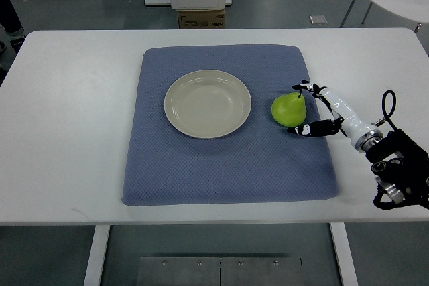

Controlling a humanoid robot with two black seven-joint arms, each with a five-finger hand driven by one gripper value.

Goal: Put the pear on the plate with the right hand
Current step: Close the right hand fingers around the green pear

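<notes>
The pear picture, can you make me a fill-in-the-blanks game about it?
The green pear lies on a ____ mat.
The plate holds ____.
The pear sits to the ____ of the plate in the picture.
The ____ hand reaches around the pear.

Missing words: blue; nothing; right; right

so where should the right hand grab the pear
Around the wide lower body of the pear, coming from its right, where the right hand already has open fingers on either side. The narrow stem end gives less to hold, and the plate lies left.
</notes>
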